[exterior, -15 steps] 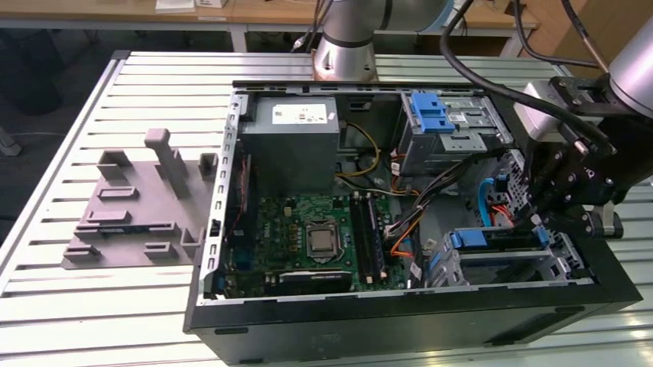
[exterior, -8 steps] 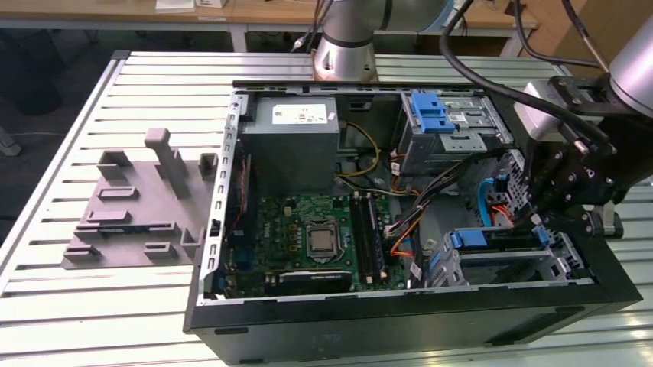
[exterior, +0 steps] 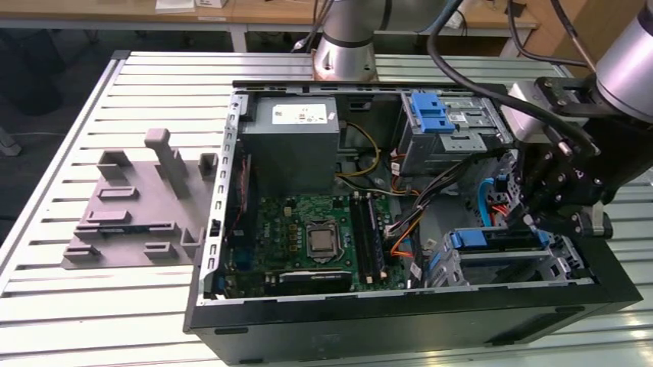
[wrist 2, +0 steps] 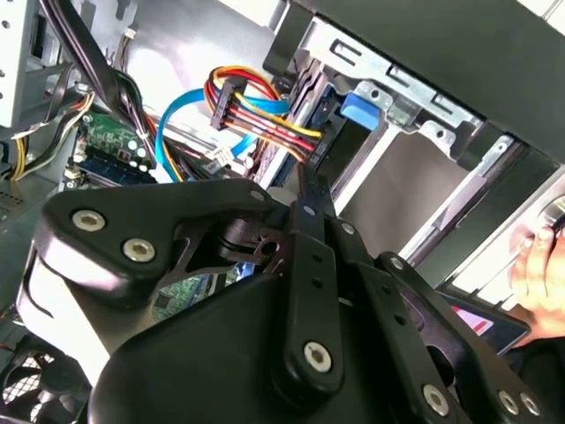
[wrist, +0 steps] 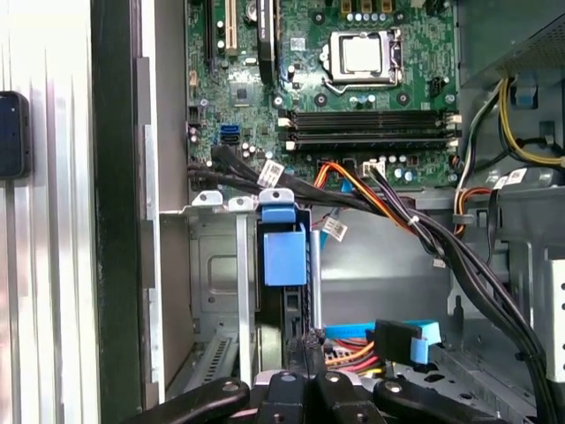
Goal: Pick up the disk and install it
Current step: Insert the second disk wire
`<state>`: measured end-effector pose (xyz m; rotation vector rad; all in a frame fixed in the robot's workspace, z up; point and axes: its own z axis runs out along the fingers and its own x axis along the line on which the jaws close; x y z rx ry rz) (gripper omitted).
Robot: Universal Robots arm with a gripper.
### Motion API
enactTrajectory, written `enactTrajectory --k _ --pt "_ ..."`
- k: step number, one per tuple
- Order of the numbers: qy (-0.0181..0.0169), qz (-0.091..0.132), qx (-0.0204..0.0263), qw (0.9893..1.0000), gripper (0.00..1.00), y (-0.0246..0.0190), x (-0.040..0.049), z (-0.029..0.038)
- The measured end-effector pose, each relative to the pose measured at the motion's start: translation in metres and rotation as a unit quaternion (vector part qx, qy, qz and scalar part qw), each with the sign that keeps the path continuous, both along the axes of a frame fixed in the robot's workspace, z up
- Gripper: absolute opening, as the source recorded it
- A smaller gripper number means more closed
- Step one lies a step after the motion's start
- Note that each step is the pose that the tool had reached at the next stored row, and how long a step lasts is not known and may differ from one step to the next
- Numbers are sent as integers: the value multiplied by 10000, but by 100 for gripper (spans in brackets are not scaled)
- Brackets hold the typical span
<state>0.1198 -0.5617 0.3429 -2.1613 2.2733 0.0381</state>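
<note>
The disk [exterior: 488, 240] stands on edge in the metal bay [exterior: 510, 264] at the case's corner on the exterior view's right, its blue carrier bracket uppermost. In the first wrist view the blue bracket tab [wrist: 283, 251] and the disk's dark edge sit in the bay slot. The second wrist view shows the blue bracket [wrist 2: 357, 106] between the bay's rails. My gripper [exterior: 528, 218] hangs just beside the bay. Its fingers are drawn together into a narrow tip [wrist: 305, 341] [wrist 2: 305, 189] at the disk's end. I cannot tell whether they touch it.
The open computer case [exterior: 408, 325] lies on a slatted table [exterior: 112, 321]. A coloured power cable [wrist 2: 256, 110] and a blue connector [wrist: 410, 340] lie beside the bay. A second cage with a blue latch [exterior: 433, 112] and the power supply [exterior: 296, 141] sit farther back. A grey fixture [exterior: 138, 202] lies outside the case. A hand [wrist 2: 543, 265] shows beyond it.
</note>
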Motion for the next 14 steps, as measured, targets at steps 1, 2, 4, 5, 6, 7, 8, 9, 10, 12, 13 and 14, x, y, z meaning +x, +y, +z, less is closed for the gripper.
enactTrajectory --k 1,2,4,5,6,7,8,9,10,12,13,14 --pt "-4 0 0 10000 11 0 -8 1" --pt "-4 0 -2 10000 11 -1 -9 7" --pt "-4 1 -1 10000 11 2 -8 50" --pt "-4 1 -1 10000 11 4 -9 75" --pt "-4 1 -1 10000 11 6 -9 96" --pt "-4 0 -1 10000 11 7 -10 116" --pt "-4 -1 -1 10000 11 6 -15 125" --pt "-6 0 2 10000 11 7 -31 123" --pt "-7 0 1 10000 11 7 -57 124" --pt "-9 1 0 10000 11 7 -108 125" --pt "-10 0 2 10000 11 7 -132 125" --pt "-13 0 2 10000 11 7 -153 125"
